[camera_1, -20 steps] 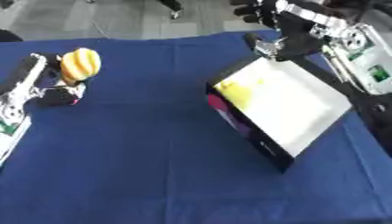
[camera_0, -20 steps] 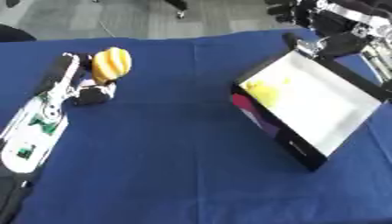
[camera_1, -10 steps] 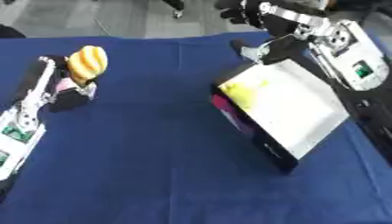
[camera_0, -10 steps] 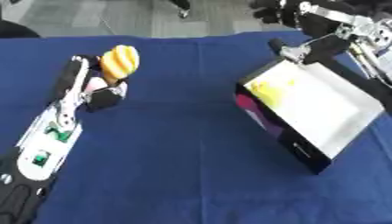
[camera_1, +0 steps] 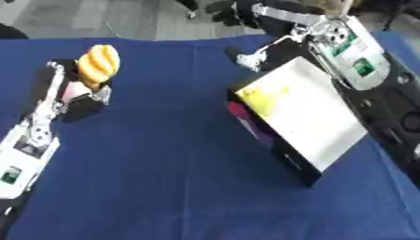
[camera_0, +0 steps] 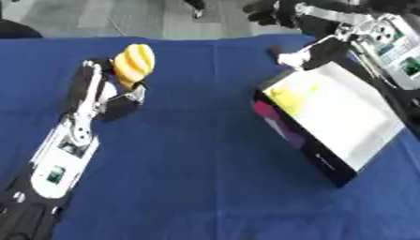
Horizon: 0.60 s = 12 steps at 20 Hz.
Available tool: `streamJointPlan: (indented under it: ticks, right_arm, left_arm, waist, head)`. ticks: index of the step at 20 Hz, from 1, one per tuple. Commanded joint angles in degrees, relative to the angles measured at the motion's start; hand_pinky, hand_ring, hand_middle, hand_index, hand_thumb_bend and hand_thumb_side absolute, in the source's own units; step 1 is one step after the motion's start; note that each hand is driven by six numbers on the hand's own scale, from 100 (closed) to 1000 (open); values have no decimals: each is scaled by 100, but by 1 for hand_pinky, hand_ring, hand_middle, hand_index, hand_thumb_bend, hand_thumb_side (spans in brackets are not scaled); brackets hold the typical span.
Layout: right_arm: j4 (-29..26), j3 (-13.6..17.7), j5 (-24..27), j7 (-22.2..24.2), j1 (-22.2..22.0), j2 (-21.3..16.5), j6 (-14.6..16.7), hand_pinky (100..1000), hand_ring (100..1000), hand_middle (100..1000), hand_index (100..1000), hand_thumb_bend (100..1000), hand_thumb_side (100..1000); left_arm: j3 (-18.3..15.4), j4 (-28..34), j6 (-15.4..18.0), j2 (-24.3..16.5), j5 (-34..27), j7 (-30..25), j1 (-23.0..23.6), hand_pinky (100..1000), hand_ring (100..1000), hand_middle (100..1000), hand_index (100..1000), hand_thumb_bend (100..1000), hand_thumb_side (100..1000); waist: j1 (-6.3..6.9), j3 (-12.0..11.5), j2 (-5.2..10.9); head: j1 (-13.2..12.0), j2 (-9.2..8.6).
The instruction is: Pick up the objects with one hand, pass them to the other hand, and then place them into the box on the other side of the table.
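Note:
A yellow ridged object point(camera_0: 134, 63) sits at the far left of the blue table, held by my left hand point(camera_0: 115, 99), whose fingers curl round its underside. The left arm runs up from the lower left corner. A black box point(camera_0: 328, 119) with a white inside and a yellow patch stands tilted at the right. My right hand point(camera_1: 231, 10) shows dark at the top edge, beyond the box's far corner, above the table's back edge; its fingers are blurred.
The blue cloth point(camera_0: 197, 178) covers the table. My right arm point(camera_1: 353, 56), white and silver, runs along the box's right side. Grey floor lies past the back edge.
The whole picture has shifted as the head moved. My left hand holds the yellow object as before. The right hand has drawn in leftward above the box's far corner.

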<state>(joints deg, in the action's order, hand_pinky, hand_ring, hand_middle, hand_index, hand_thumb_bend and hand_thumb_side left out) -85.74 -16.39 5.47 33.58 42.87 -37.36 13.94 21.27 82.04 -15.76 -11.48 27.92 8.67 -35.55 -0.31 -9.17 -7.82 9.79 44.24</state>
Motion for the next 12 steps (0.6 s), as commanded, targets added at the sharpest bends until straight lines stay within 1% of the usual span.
streamJointPlan:
  ticks: [1, 12]
  right_arm:
    - [21, 9, -118, 80, 153, -35, 31, 1000, 1000, 1000, 1000, 100, 179]
    - [266, -70, -463, 190, 299, 115, 173, 1000, 1000, 1000, 1000, 100, 172]
  left_arm:
    - [35, 50, 73, 82, 55, 11, -122, 754, 708, 470, 525, 100, 257]
    - [180, -24, 299, 430, 96, -33, -228, 756, 705, 468, 525, 100, 284]
  waist:
    - [-66, -15, -9]
    - [-52, -136, -62]
  head:
    - [74, -12]
    - [302, -12]
